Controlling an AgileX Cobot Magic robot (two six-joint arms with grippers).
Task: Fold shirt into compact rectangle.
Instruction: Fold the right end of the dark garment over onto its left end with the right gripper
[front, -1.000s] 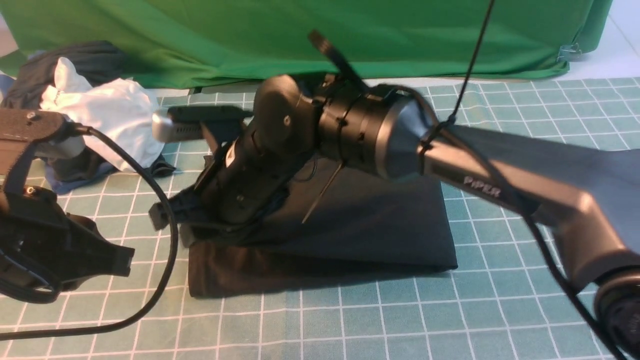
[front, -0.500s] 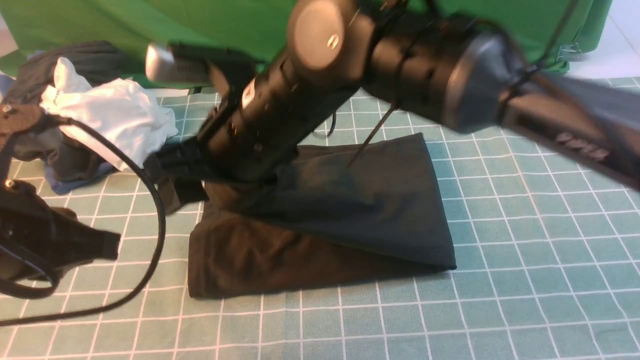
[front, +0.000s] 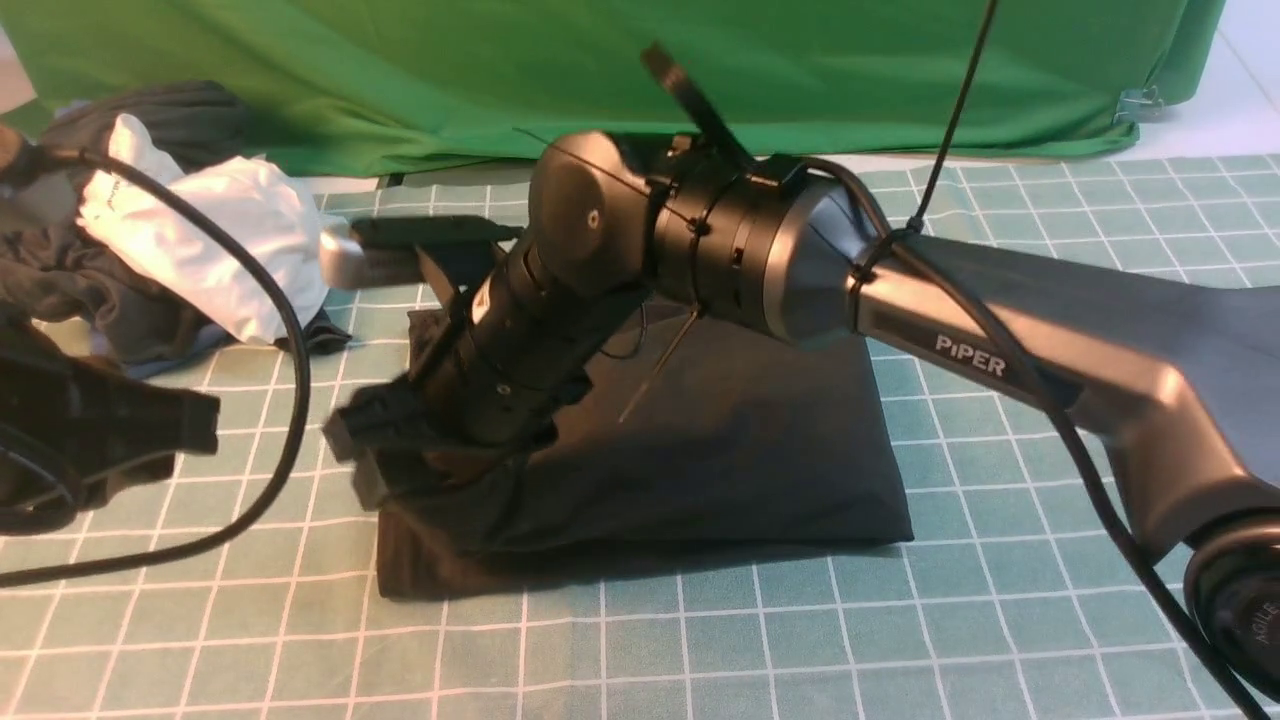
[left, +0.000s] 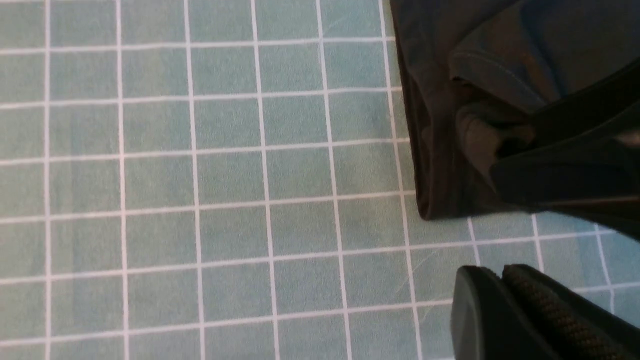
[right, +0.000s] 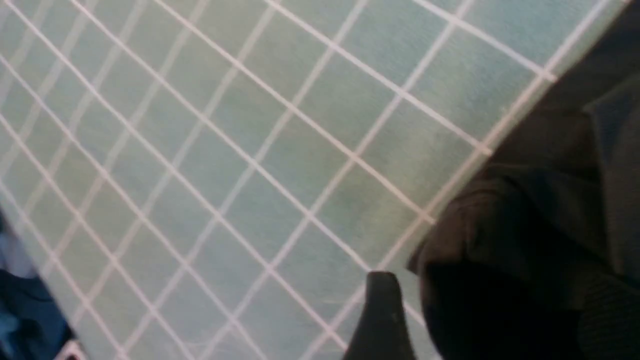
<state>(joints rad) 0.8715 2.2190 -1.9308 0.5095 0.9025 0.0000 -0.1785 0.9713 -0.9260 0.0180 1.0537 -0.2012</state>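
Note:
The black shirt (front: 740, 450) lies folded in a rough rectangle in the middle of the teal grid mat (front: 800, 640). My right arm reaches across it. The right gripper (front: 352, 462) sits low at the shirt's left edge, jaws apart, with the bunched edge of the fabric (right: 550, 200) between them. One finger (right: 381, 310) is over bare mat; nothing is clamped. My left gripper (front: 205, 420) hovers left of the shirt, shut and empty. Its closed tips (left: 500, 274) are over the mat near the shirt's corner (left: 435, 100).
A white garment (front: 215, 240) lies on dark clothes (front: 170, 115) at the back left. A green cloth (front: 600, 70) hangs along the back. The left arm's black cable (front: 295, 400) loops over the mat between the left gripper and the shirt.
The right arm rose with the shirt's upper layer, then came back down at the left edge with its jaws spread wider. The upper layer now lies flatter. The left gripper drifted left.

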